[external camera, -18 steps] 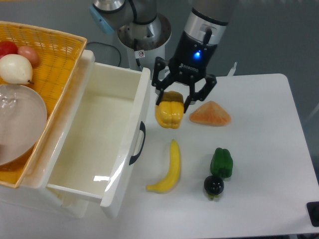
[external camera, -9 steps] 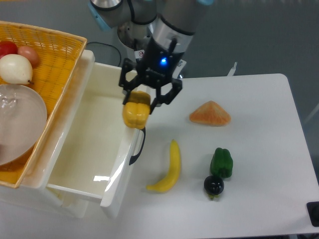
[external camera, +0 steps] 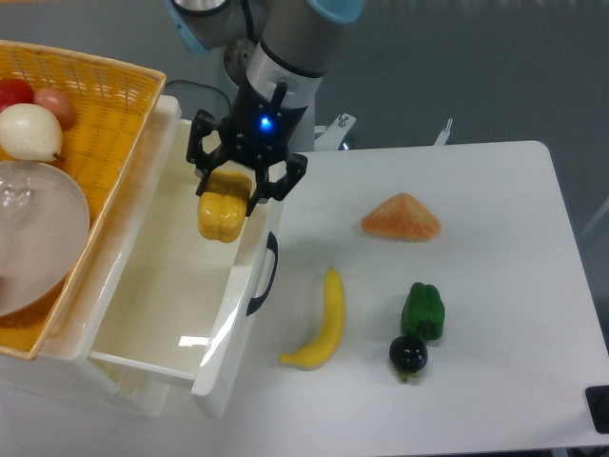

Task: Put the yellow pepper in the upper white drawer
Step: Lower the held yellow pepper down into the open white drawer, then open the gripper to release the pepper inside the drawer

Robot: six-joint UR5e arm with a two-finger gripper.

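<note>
Claw [external camera: 226, 193] clamped on yellow pepper [external camera: 222, 213], above upper white drawer [external camera: 152, 286]

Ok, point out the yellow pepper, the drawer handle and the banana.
yellow pepper [external camera: 220, 216], fixed camera, front face below the gripper fingers.
drawer handle [external camera: 264, 276], fixed camera, middle of the black curve.
banana [external camera: 324, 327], fixed camera, mid-body.

yellow pepper [external camera: 221, 215], white drawer [external camera: 143, 314], black handle [external camera: 262, 274]

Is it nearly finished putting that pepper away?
Nearly. The pickup is done: the gripper holds the yellow pepper over the open white drawer, near its front wall. Left to do: lower it, let go and pull away.
</note>
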